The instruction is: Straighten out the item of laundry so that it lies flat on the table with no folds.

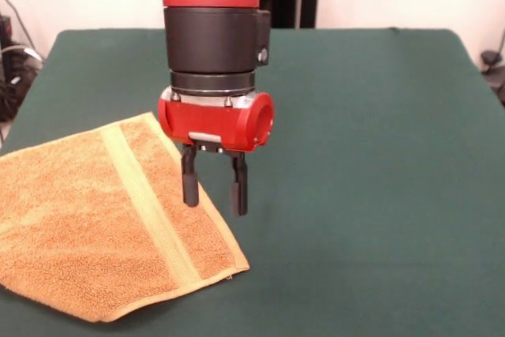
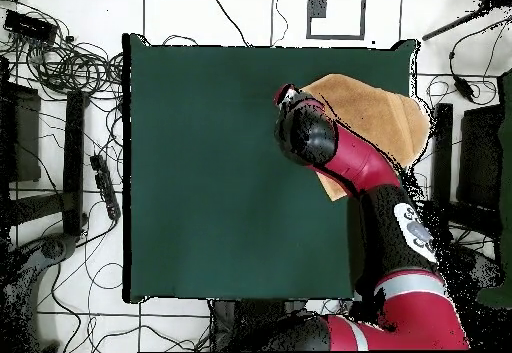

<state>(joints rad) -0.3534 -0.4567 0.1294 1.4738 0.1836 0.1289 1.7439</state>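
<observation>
The orange towel [image 1: 95,219] lies spread out at the left edge of the green table [image 1: 371,179], with 1 pale stripe [image 1: 146,199] across it. The gripper [image 1: 214,191] hangs over its right edge, its 2 fingers [image 1: 190,183] apart and holding nothing.

I see the hand towel [image 1: 87,219] as looped terry cloth, rough and fuzzy, with a flatter, smoother woven stripe [image 1: 150,207] and hem. Under it, the table [image 1: 371,163] wears a matt, felt-like green cloth with no shine. On my arm, the gripper [image 1: 215,187] has dull black fingers [image 1: 189,179], likely plastic. Its red housing [image 1: 217,120] looks glossy and smooth, and the black collar [image 1: 213,41] above it is satin-smooth.
</observation>
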